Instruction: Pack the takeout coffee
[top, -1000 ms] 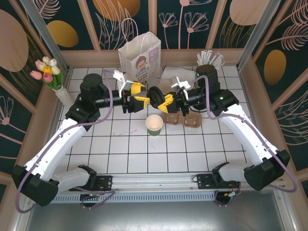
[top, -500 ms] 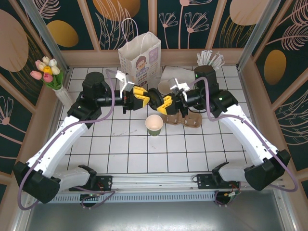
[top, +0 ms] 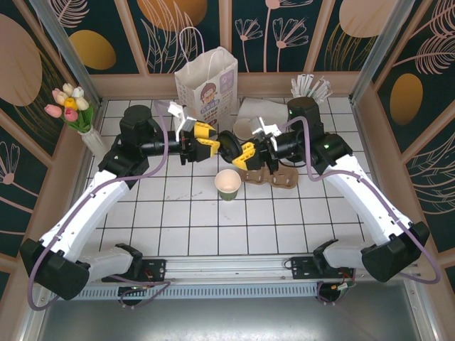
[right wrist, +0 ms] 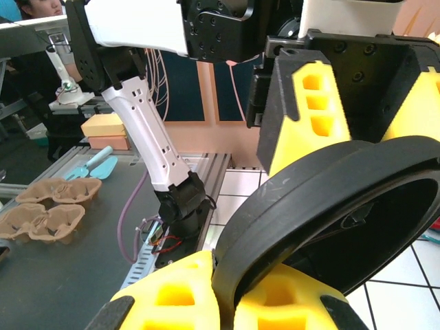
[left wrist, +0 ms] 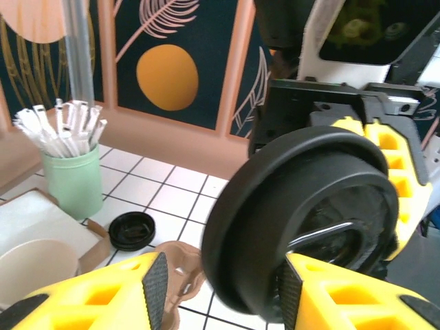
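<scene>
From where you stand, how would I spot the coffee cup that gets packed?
Start at the white paper bag at the back of the tiled table and come straight forward, past the black lid held in the air. The cup stands just left of the brown cardboard carrier: short, open, green outside, cream inside, unlike the taller mint pot of straws.

Colours: takeout coffee cup (top: 227, 184), green outside, cream-white inside; lid (top: 230, 144), black; left gripper (top: 212, 138) and right gripper (top: 242, 150), yellow jaws; paper bag (top: 207, 85), white with purple panel and cartoon figure; bench (top: 178, 220), white tiles, dark grid; straw pot (left wrist: 72, 182), mint green, white-wrapped straws; cup carrier (top: 274, 176), brown; tulips (top: 69, 103), pink, yellow, white.
</scene>
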